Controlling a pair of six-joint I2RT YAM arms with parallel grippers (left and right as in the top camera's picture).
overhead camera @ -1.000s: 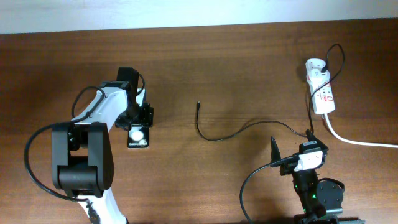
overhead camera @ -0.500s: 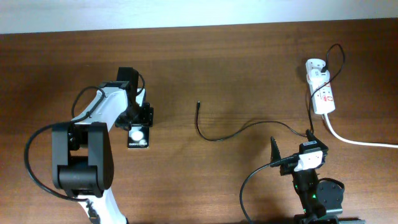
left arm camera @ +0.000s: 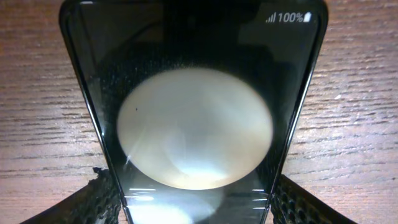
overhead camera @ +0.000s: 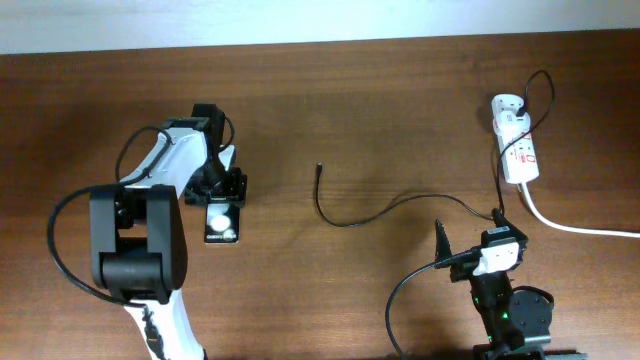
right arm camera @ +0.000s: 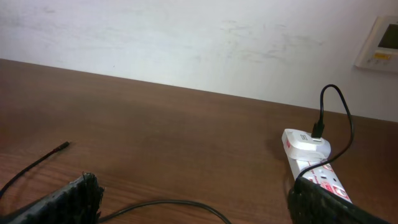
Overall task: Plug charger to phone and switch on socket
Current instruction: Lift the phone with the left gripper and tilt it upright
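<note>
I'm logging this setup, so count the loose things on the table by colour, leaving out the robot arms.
Black: 2, the phone and the charger cable.
White: 1, the power strip with its cord.
Total: 3.

The left gripper has drawn back — more of the phone shows, seemingly shifted slightly.

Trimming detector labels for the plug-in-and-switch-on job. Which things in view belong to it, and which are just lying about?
Job:
- small black glossy smartphone
- thin black charger cable with tiny plug tip
- white elongated power strip with red marks
- white adapter plugged into it

Just there:
- thick white cord off the strip
- off-white wall panel
- brown wooden table
</note>
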